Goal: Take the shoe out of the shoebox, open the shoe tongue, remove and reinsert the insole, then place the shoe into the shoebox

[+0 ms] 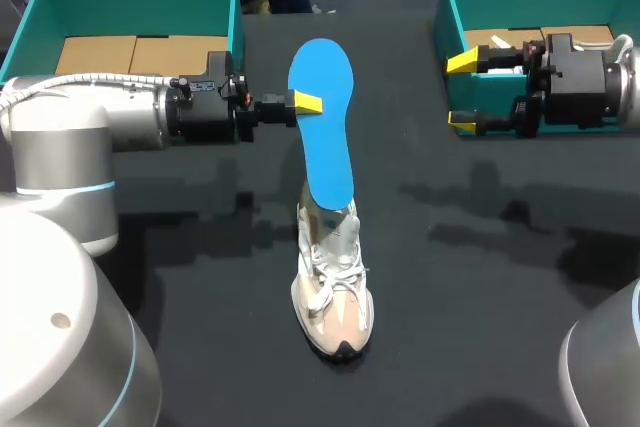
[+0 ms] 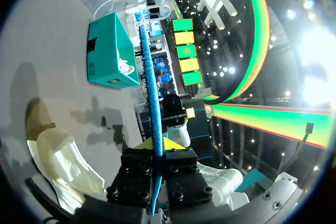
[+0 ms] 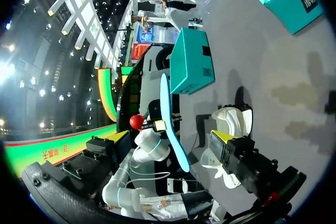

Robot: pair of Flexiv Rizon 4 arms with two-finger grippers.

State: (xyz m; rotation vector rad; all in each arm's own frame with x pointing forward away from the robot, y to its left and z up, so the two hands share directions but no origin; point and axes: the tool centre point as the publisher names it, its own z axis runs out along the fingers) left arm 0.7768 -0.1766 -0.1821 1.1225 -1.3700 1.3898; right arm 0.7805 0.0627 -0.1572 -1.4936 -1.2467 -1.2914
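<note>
We worked at 1 table (image 1: 480,277), the only furniture to tell of. Its top was a plain, flat, matte sheet that looked near black from the head view. The light on it was soft: blurred shadows (image 1: 505,215) lay across it, 1 broad patch toward its left side and another toward its right, each a little darker than the surface around it. From the 2 wrist views the same top (image 2: 47,35) showed as a paler grey, smooth and even, and there too we saw soft-edged shadows (image 3: 291,94) spread over it.
</note>
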